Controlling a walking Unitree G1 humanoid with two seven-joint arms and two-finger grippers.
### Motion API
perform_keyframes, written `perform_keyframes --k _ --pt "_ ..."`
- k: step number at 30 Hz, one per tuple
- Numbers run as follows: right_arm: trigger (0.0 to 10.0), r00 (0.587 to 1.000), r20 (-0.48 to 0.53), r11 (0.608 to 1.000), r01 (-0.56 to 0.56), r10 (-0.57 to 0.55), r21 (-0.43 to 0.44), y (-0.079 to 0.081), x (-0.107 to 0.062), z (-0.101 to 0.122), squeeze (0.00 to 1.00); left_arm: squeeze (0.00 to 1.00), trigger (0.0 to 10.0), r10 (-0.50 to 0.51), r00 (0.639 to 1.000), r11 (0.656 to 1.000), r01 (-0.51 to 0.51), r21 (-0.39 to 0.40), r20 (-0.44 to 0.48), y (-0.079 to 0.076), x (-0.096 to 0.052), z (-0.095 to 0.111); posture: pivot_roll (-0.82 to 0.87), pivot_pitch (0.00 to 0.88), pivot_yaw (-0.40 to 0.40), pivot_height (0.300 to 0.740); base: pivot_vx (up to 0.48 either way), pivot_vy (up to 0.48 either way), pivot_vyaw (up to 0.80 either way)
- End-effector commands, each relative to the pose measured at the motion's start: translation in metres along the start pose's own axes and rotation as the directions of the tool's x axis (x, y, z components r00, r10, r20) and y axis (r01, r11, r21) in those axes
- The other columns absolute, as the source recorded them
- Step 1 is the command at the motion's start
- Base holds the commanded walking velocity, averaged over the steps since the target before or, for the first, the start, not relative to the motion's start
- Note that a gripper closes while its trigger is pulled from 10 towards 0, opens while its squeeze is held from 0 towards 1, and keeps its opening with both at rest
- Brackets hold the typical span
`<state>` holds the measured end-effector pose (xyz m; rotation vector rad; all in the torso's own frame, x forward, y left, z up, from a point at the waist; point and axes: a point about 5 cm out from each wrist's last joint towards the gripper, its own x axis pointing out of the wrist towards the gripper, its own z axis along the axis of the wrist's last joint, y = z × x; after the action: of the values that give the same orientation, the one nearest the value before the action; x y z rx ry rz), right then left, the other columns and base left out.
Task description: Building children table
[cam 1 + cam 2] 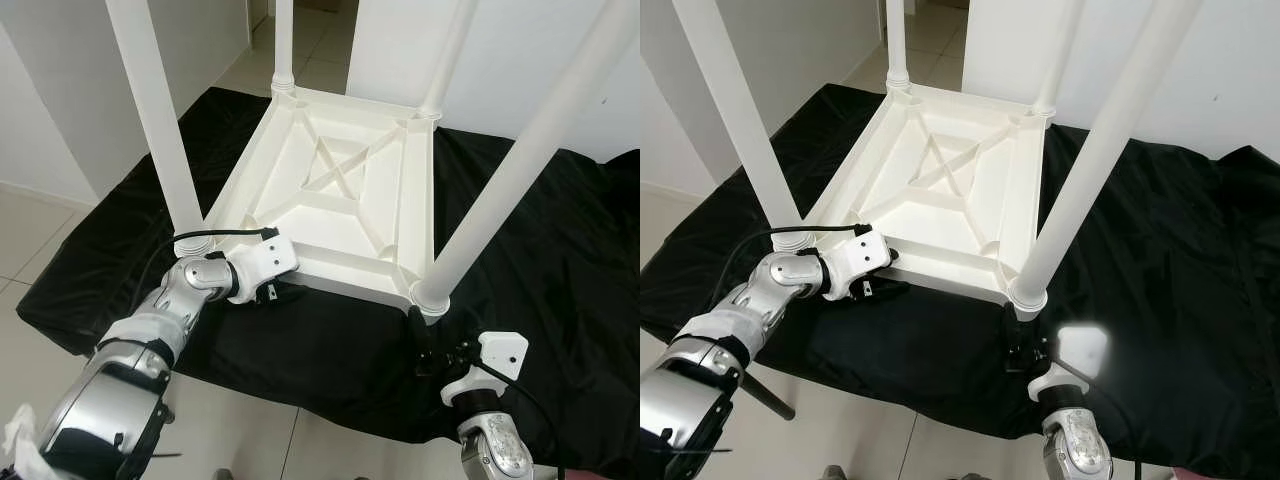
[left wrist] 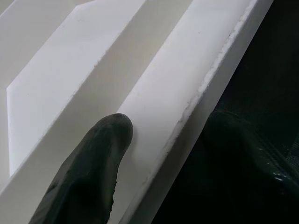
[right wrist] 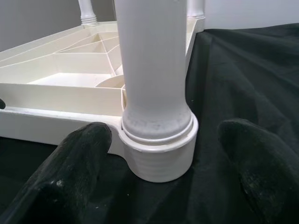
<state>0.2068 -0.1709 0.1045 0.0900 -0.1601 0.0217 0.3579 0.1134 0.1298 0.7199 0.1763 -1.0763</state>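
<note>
The white children's table [image 1: 330,205] lies upside down on a black cloth [image 1: 560,260], its four legs pointing up. My left gripper [image 1: 272,290] is at the near rim beside the near-left leg [image 1: 155,110]. In the left wrist view the rim [image 2: 177,93] runs between its two fingers [image 2: 100,154], one on the white inner side and one on the dark outer side. My right gripper [image 1: 425,340] stands open just below the near-right leg [image 1: 500,190]. Its fingers [image 3: 77,158] flank the leg's round socket [image 3: 161,149] without touching it.
The black cloth covers a low platform whose front edge [image 1: 300,405] is close to me. Tiled floor [image 1: 30,230] lies to the left and in front, white walls [image 1: 540,50] stand behind, and a doorway [image 1: 320,40] opens at the back.
</note>
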Motion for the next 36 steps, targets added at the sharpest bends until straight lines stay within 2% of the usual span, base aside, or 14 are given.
perform_keyframes --k 1,3,7,8,11,12,14,15,17,29,30,31,32,36 --pt "10.0 1.000 0.005 1.000 0.011 -0.011 -0.012 -0.001 -0.002 0.001 0.00 0.06 8.8 0.167 0.984 0.985 -0.170 -0.039 -0.058 0.005 -0.003 -0.014 -0.04 0.089 -0.018 0.740 0.000 0.000 0.00" --pt "10.0 1.000 0.005 1.000 0.012 -0.012 -0.012 -0.001 -0.002 0.000 0.00 0.05 6.9 0.163 0.985 0.985 -0.165 -0.041 -0.049 0.005 -0.003 -0.013 -0.04 0.096 -0.016 0.740 0.000 0.000 0.00" --pt "10.0 1.000 0.004 1.000 0.011 -0.011 -0.015 -0.001 -0.002 0.000 0.00 0.05 6.2 0.154 0.987 0.987 -0.156 -0.040 -0.042 0.005 -0.003 -0.012 -0.04 0.096 -0.016 0.740 0.000 0.000 0.00" --pt "10.0 1.000 0.002 1.000 0.009 -0.009 -0.017 -0.001 -0.002 -0.001 0.00 0.05 4.7 0.141 0.989 0.989 -0.143 -0.038 -0.036 0.004 -0.004 -0.013 -0.04 0.100 -0.017 0.740 0.000 0.000 0.00" --pt "10.0 1.000 0.001 1.000 0.007 -0.007 -0.021 -0.002 -0.003 -0.001 0.00 0.05 4.6 0.120 0.992 0.992 -0.122 -0.042 -0.032 0.002 -0.004 -0.015 -0.04 0.102 -0.019 0.740 0.000 0.000 0.00" --pt "10.0 1.000 -0.002 1.000 0.004 -0.004 -0.028 -0.003 -0.002 -0.001 0.00 0.05 7.0 0.048 0.999 0.998 -0.049 -0.025 -0.024 -0.007 -0.008 -0.020 -0.04 0.105 -0.023 0.740 0.000 0.000 0.00" --pt "10.0 1.000 -0.004 1.000 0.003 -0.003 -0.031 -0.003 -0.002 -0.001 0.00 0.05 7.0 0.019 1.000 1.000 -0.019 -0.018 -0.022 -0.010 -0.009 -0.023 -0.04 0.105 -0.023 0.740 0.000 0.000 0.00" --pt "10.0 1.000 -0.006 0.999 0.002 -0.002 -0.034 -0.004 -0.001 -0.002 0.00 0.04 9.0 -0.034 0.999 0.999 0.034 -0.002 -0.016 -0.016 -0.012 -0.026 -0.03 0.107 -0.026 0.740 0.000 0.000 0.00" --pt "10.0 1.000 -0.008 0.999 -0.001 0.000 -0.038 -0.005 -0.001 -0.002 0.00 0.04 9.6 -0.102 0.995 0.995 0.102 0.005 -0.008 -0.023 -0.017 -0.030 -0.03 0.107 -0.026 0.740 0.000 0.000 0.00" --pt "10.0 1.000 -0.016 0.999 -0.012 0.011 -0.045 -0.004 0.002 -0.005 0.00 0.00 10.0 -0.209 0.978 0.978 0.209 0.002 -0.011 -0.037 -0.035 -0.043 -0.02 0.112 -0.028 0.740 0.000 0.000 0.00" --pt "10.0 1.000 -0.017 0.999 -0.013 0.012 -0.045 -0.003 0.003 -0.005 0.00 0.00 9.1 -0.201 0.980 0.980 0.200 -0.012 -0.011 -0.037 -0.036 -0.044 -0.01 0.113 -0.027 0.740 0.000 0.000 0.00" --pt "10.0 1.000 -0.018 0.999 -0.013 0.012 -0.046 -0.003 0.003 -0.006 0.00 0.00 2.2 -0.193 0.981 0.981 0.193 -0.023 -0.008 -0.038 -0.039 -0.045 -0.01 0.115 -0.027 0.740 0.000 0.000 0.00" --pt "10.0 1.000 -0.019 0.999 -0.013 0.012 -0.046 -0.003 0.003 -0.006 0.00 0.00 0.0 -0.183 0.983 0.983 0.182 -0.036 -0.001 -0.038 -0.041 -0.046 -0.01 0.117 -0.028 0.740 0.000 0.000 0.00" --pt "10.0 1.000 -0.020 0.999 -0.012 0.011 -0.049 -0.004 0.003 -0.006 0.00 0.00 0.0 -0.171 0.985 0.984 0.171 -0.049 0.002 -0.039 -0.044 -0.048 -0.01 0.117 -0.028 0.740 0.000 0.000 0.00"
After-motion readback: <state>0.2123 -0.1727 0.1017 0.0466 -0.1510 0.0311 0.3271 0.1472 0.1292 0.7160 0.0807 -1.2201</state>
